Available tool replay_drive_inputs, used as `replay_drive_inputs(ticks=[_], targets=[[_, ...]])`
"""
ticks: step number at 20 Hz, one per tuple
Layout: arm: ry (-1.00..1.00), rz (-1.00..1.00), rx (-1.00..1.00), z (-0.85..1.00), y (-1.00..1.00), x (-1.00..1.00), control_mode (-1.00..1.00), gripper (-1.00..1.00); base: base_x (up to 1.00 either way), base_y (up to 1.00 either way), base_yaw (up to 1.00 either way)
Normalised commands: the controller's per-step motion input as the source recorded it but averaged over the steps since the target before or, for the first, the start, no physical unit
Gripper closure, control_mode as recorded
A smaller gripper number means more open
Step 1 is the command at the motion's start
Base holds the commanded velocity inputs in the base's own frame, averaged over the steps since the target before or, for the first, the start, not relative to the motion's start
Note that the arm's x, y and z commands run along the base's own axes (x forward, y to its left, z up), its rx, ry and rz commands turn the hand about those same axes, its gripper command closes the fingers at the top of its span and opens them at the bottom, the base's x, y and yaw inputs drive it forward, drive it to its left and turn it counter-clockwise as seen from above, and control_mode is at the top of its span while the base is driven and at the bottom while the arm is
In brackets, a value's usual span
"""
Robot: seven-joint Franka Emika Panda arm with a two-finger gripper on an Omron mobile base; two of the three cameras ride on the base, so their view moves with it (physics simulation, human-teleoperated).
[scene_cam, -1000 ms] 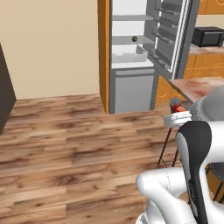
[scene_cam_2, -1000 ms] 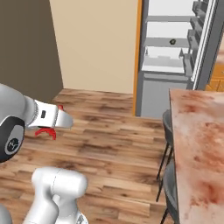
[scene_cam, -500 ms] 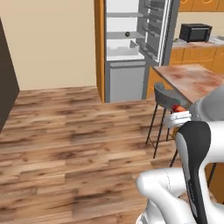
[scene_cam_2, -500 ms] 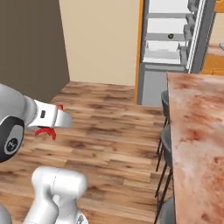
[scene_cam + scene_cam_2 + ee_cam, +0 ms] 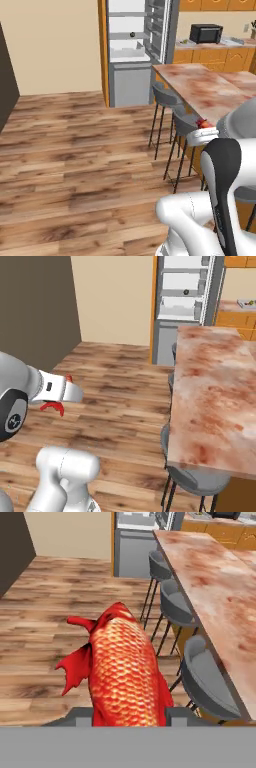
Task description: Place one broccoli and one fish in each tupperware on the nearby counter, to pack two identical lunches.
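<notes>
- Nearest, gripper (image 5: pixel 129 714) clamped on fish (image 5: pixel 125 667), a dark fingertip against each flank; orange-red scales, fins splayed to one side, head pointing away from the camera.
- Seen from the right base view, same gripper (image 5: pixel 60 401) held out over the wood floor (image 5: pixel 110 401), red fins poking out above and below the white hand, well apart from any surface.
- From the left base view, only a red scrap of fish (image 5: pixel 202 123) peeping past the white wrist.
- Just beyond, grey stools (image 5: pixel 207 682) lined along the edge of the island (image 5: pixel 215 577), its mottled pink-brown top bare in the part in view.
- Farther off, fridge (image 5: pixel 137 50) standing with door open, shelves showing, one small dark item on a shelf, too small to name.
- Farthest, counter (image 5: pixel 215 47) on orange cabinets along the back wall, a black microwave (image 5: pixel 206 33) on top; small items at its right end too tiny to identify.
- Progress, as a judgement: carrying stage for one fish, not yet placed.
- No tupperware and no broccoli made out anywhere, so how many items are already packed cannot be told.
- Left at least: reaching the counter, finding a box, lowering this fish inside, letting go; then any remaining fish and broccoli until both boxes match.
- Risk, likely: long body overhanging the fingertips, prone to swing or slip during driving.
</notes>
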Motion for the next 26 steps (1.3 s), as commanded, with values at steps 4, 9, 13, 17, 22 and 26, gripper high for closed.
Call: replay_drive_inputs(ticks=[4, 9, 13, 17, 22, 26], targets=[[0.00, 0.00, 0.00, 0.00, 0.00, 0.00, 1.00, 1.00, -1.00, -0.28, 0.00], [0.00, 0.00, 0.00, 0.00, 0.00, 0.00, 1.00, 1.00, -0.49, -0.63, 0.00], [0.00, 0.00, 0.00, 0.00, 0.00, 0.00, 1.00, 1.00, 0.00, -1.00, 0.00], [0.00, 0.00, 0.00, 0.00, 0.00, 0.00, 1.00, 1.00, 0.00, -1.00, 0.00], [0.00, 0.00, 0.00, 0.00, 0.00, 0.00, 1.00, 1.00, -0.07, -1.00, -0.01], [0.00, 0.00, 0.00, 0.00, 0.00, 0.00, 1.00, 1.00, -0.24, -1.00, -0.04]])
